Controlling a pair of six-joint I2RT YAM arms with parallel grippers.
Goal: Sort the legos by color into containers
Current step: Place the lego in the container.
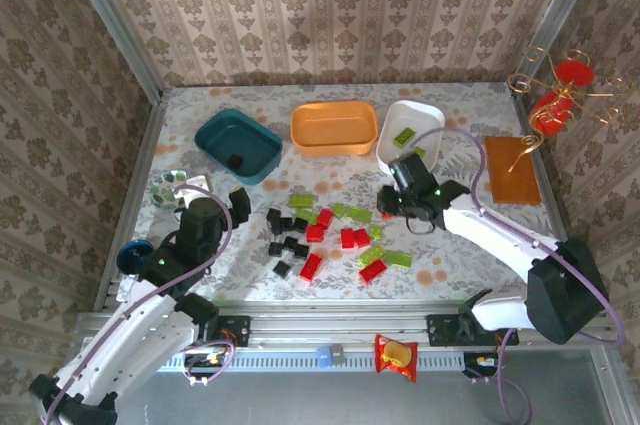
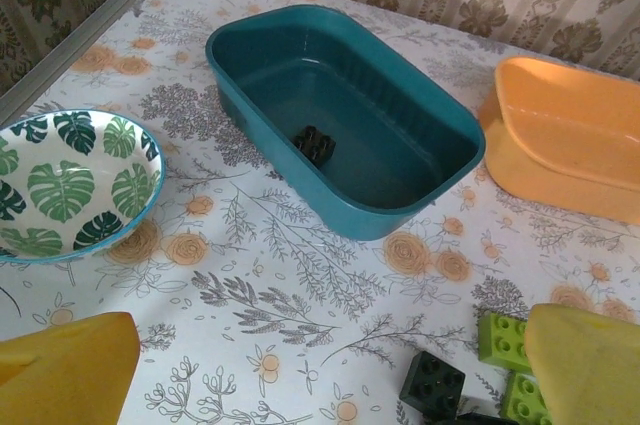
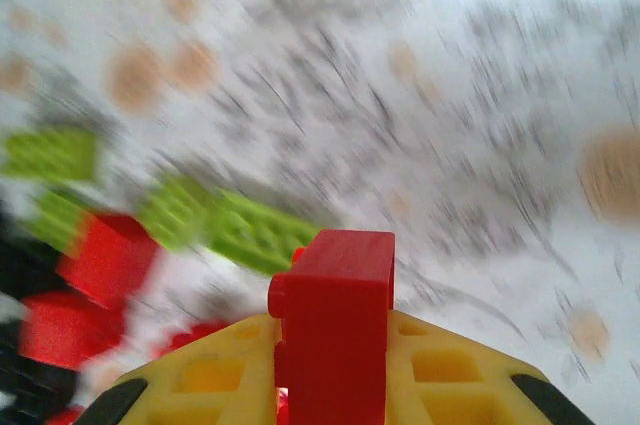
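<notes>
My left gripper (image 1: 238,203) hangs with its yellow fingers (image 2: 70,370) spread and nothing between them, at the left edge of the loose legos (image 1: 320,235). Beyond it, the dark teal tray (image 2: 440,160) holds one black brick (image 2: 314,144). The orange tray (image 1: 334,127) sits next along. At the pile's right edge, my right gripper (image 1: 388,207) is clamped on a red brick (image 3: 335,295), near the white tray (image 1: 425,117), where a lime green brick (image 1: 404,136) lies.

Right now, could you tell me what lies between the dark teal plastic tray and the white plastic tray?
The shallow orange plastic tray sits between the dark teal tray and the white tray, in the top external view.
</notes>
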